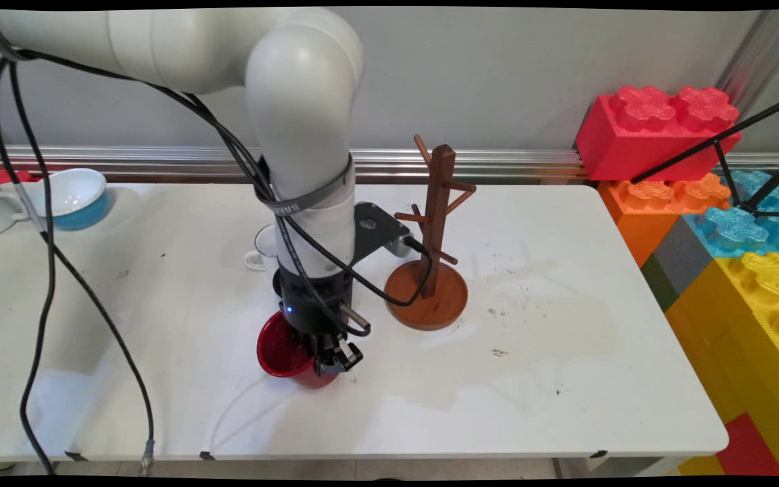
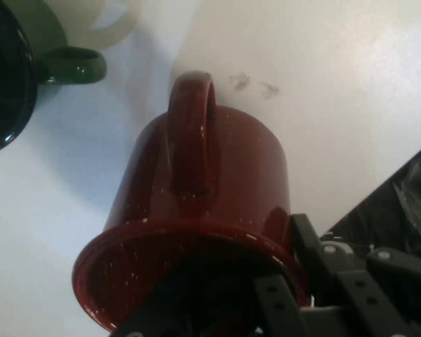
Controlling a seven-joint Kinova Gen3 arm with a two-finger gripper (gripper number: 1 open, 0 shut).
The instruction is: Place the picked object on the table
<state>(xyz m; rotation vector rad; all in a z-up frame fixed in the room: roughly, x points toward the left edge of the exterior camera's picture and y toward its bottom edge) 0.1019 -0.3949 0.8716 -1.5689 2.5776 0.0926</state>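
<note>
Table [image 1: 565, 379] first, white, with wooden mug tree [image 1: 432, 257] mid-frame and blue bowl [image 1: 75, 196] upper left. Red mug [image 1: 281, 352] lower centre, tilted, handle up in hand view, mouth facing the gripper [image 1: 335, 358]. Clamped on the rim, one finger inside by the look of it.

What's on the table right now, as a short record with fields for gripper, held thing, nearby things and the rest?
gripper: gripper low at the table's near middle, shut on the rim of the red mug
held: red mug, tilted, handle facing the hand camera
nearby: white mug behind the arm; green mug; mug tree to the right, empty
rest: blue bowl at far left; toy blocks beside the table
</note>
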